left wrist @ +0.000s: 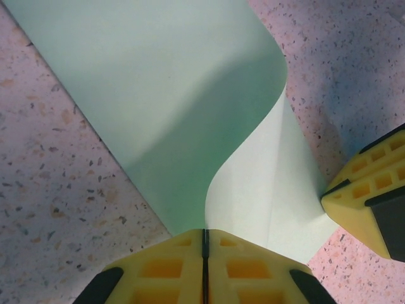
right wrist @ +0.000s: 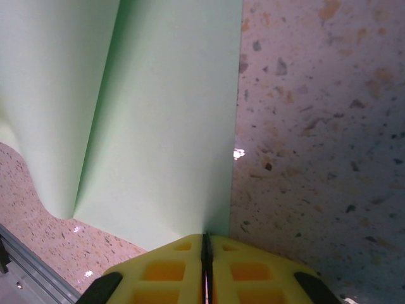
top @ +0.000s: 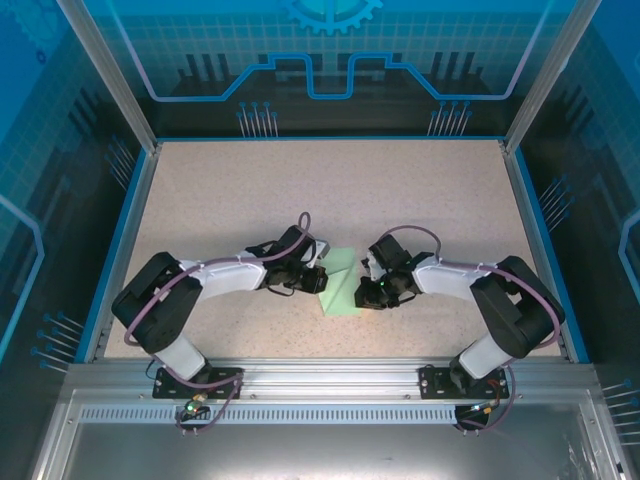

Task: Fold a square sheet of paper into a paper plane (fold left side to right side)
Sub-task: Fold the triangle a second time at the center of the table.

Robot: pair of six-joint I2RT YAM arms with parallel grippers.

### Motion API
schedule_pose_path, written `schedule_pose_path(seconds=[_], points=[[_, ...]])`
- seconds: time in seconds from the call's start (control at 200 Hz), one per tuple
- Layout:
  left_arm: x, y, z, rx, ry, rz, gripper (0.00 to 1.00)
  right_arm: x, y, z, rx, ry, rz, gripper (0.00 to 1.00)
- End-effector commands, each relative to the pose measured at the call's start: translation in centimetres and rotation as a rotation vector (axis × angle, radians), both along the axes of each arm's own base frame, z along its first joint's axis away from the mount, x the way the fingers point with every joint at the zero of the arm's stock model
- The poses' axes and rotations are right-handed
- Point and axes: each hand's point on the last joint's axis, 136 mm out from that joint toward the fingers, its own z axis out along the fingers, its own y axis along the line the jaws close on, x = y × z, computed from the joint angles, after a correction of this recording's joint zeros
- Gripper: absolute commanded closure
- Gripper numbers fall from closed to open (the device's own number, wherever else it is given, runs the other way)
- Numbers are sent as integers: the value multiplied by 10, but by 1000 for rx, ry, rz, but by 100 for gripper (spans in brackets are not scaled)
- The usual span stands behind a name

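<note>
The square sheet of paper (top: 341, 281), pale mint green, lies on the speckled table between my two grippers. In the left wrist view the paper (left wrist: 158, 95) has one side lifted and curling over in a soft bend, uncreased. My left gripper (left wrist: 204, 235) is shut on that lifted edge, and from above the left gripper (top: 319, 279) sits at the sheet's left side. My right gripper (right wrist: 205, 238) is shut on the near corner of the paper (right wrist: 158, 126), and a long fold line runs away from me from the other end of the near edge. From above, the right gripper (top: 369, 291) is at the sheet's right side, and its yellow finger (left wrist: 367, 190) touches the flat part.
The speckled tabletop (top: 300, 190) stretches wide behind and beside the sheet, framed by a blue border (top: 130, 230). A metal rail (right wrist: 25, 266) runs along the near edge close to the paper. Both arm bases (top: 195, 380) stand at the front.
</note>
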Motion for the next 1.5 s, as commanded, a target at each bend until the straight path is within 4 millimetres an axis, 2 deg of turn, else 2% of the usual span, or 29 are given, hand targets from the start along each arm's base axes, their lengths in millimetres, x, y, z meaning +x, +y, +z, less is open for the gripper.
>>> schedule_pose_path(seconds=[0.0,0.645,1.15,1.496], points=[[5,-5,1,-12,4,-33,91,-16,-8,-16,-81,50,32,90],[6,-14,-14,-32,52,-58,91,-17,-10,-17,-107,55,49,89],[6,-19,-2,-67,31,-70,90,-20,-14,-19,-129,65,52,89],[3,-12,-18,-27,57,-64,90,-20,-14,-18,-127,61,56,89]])
